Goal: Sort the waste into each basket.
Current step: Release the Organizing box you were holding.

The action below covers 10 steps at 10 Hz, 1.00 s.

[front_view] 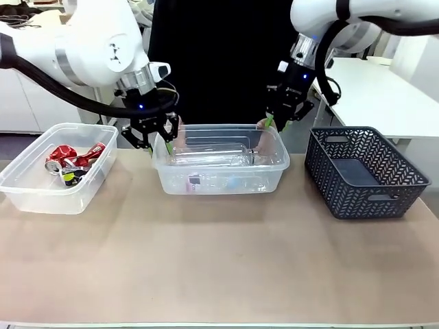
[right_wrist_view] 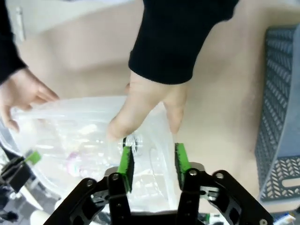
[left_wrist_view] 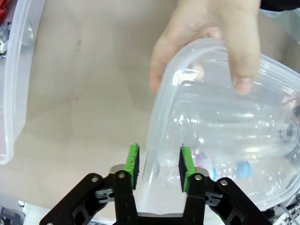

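Crushed red-and-silver cans (front_view: 68, 161) lie in the clear tub (front_view: 27, 195) at the left. Clear bottles (front_view: 212, 156) lie in the middle clear tub (front_view: 219, 179). My left gripper (front_view: 159, 145) hangs at that tub's left end. In the left wrist view it (left_wrist_view: 159, 163) is open, and its green pads (left_wrist_view: 133, 161) straddle the tub's rim (left_wrist_view: 161, 108) without pinching it. My right gripper (front_view: 269, 125) is at the tub's right end, open (right_wrist_view: 152, 161) around the wall (right_wrist_view: 70, 105). The person's hands (left_wrist_view: 211, 42) (right_wrist_view: 150, 103) grip the tub's rim.
A dark lattice-sided basket (front_view: 367, 171) stands at the right, close to the middle tub, with its side in the right wrist view (right_wrist_view: 281, 117). The can tub's edge (left_wrist_view: 14, 93) lies left of my left gripper. Bare tan tabletop (front_view: 219, 267) spreads in front of the tubs.
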Each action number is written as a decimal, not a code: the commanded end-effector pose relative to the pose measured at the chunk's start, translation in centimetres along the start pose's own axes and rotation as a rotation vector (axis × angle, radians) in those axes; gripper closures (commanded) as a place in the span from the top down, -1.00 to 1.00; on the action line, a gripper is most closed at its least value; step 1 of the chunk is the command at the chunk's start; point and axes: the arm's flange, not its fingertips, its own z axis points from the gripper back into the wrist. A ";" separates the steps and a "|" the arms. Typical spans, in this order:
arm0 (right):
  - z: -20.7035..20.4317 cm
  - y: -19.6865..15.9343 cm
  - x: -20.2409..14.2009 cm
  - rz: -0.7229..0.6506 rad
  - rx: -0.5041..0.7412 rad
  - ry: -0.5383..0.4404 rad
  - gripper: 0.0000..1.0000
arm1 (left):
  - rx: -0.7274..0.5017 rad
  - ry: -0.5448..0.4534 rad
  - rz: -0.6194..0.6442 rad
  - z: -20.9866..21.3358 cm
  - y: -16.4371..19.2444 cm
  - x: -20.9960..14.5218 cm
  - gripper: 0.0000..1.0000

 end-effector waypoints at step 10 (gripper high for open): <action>1.9 -4.1 -6.3 0.074 0.069 -0.097 1.00 | -0.085 -0.090 -0.060 4.9 0.9 -2.8 1.00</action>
